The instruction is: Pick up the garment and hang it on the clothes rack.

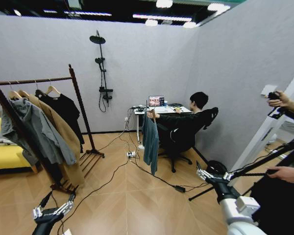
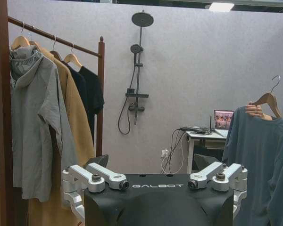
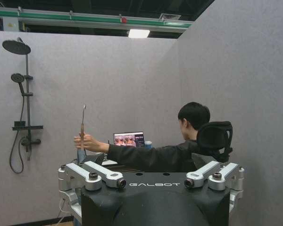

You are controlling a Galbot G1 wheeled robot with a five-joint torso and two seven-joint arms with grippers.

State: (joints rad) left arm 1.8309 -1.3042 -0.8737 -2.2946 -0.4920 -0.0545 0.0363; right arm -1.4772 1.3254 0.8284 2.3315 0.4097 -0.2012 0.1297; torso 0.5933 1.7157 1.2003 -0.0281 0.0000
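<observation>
A seated person's hand [image 1: 150,113] holds the garment [image 1: 150,142] out on its wooden hanger [image 2: 269,100] across the room, well apart from the robot, whose two arms wait low in front of it with nothing in them. The dark teal shirt-jacket hangs free from the outstretched arm, just in front of the counter [image 1: 162,109] with the open laptop [image 1: 156,101], its hem clear of the wooden floor [image 1: 137,196]. The left gripper [image 1: 53,211] sits low on the robot's left with its jaws spread wide and empty; the right gripper [image 1: 213,175] is likewise raised a little on the robot's right, jaws spread and gripping nothing. The clothes rack [image 1: 39,81] stands against the left side of the room, its top bar already carrying a grey jacket [image 1: 34,129], a tan coat [image 1: 59,132] and a black top [image 1: 64,112], with bare bar left toward the far post. By the look of it the task has barely begun: the garment has not been taken, neither arm is near the hanger, and the whole of the pick-up, the carry to the rack and the hooking over the bar remain to be done. A shower fitting [image 1: 102,68] hangs on the back wall between rack and counter.
</observation>
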